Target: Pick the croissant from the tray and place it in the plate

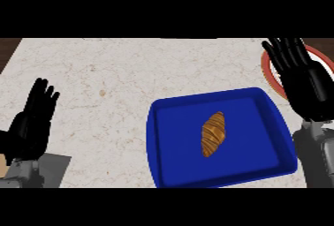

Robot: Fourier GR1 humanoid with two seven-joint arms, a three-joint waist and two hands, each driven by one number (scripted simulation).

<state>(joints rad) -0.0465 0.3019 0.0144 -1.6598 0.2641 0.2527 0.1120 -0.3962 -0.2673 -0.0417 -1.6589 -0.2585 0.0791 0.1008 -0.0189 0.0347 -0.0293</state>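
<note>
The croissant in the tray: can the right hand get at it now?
Probably yes. The croissant lies uncovered in the blue tray, and the open right hand is over the plate beside it.

Pale, brown-veined marble counter (130, 79), dark wood strip (8, 48) at far-left edge

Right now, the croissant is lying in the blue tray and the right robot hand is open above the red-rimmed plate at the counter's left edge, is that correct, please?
Not quite: the plate is at the counter's right edge, not its left. The head view shows the croissant lying in the blue tray and the right robot hand open above that red-rimmed plate.
</note>
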